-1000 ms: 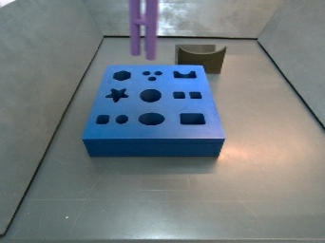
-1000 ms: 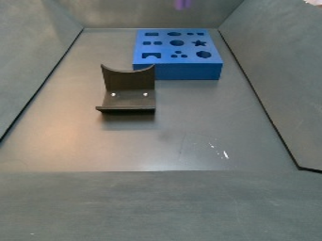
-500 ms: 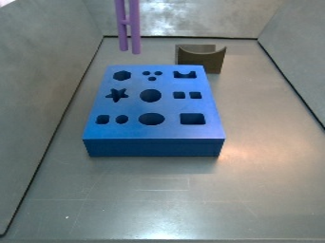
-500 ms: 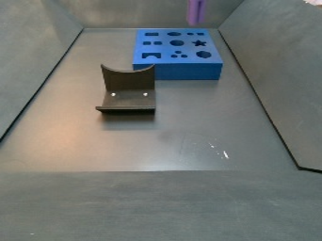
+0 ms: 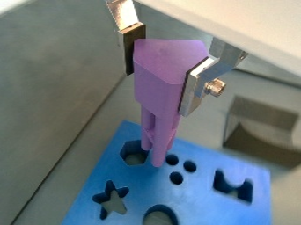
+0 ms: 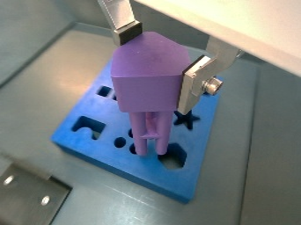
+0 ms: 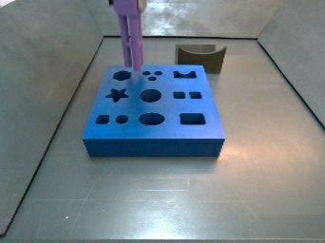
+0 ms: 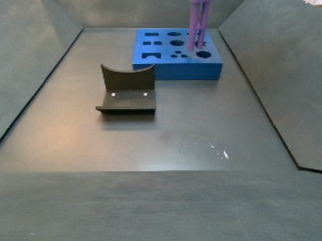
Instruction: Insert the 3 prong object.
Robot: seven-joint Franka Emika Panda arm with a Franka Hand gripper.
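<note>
The 3 prong object (image 5: 161, 83) is a tall purple piece of parallel rods, held upright. My gripper (image 5: 165, 61) is shut on its thick top end, also in the other wrist view (image 6: 163, 66), with silver fingers (image 6: 198, 81) on either side. Its lower tips hang over the far-left part of the blue block (image 7: 152, 128), beside the hexagon hole (image 7: 121, 73) and the three small round holes (image 7: 151, 73). I cannot tell whether the tips touch the block. In both side views the purple rods (image 7: 129, 38) (image 8: 201, 24) show; in one, the thick top and the ends of the gripper fingers also show at the top edge.
The blue block (image 8: 176, 56) has several shaped holes: a star, circles, squares and a notch. The dark fixture (image 7: 200, 57) stands behind the block, apart from it, and also shows in a side view (image 8: 126, 89). Grey walls enclose the floor.
The purple piece has come down from high over the block's far edge. Its tips are now level with the block's top near the hexagon hole.
</note>
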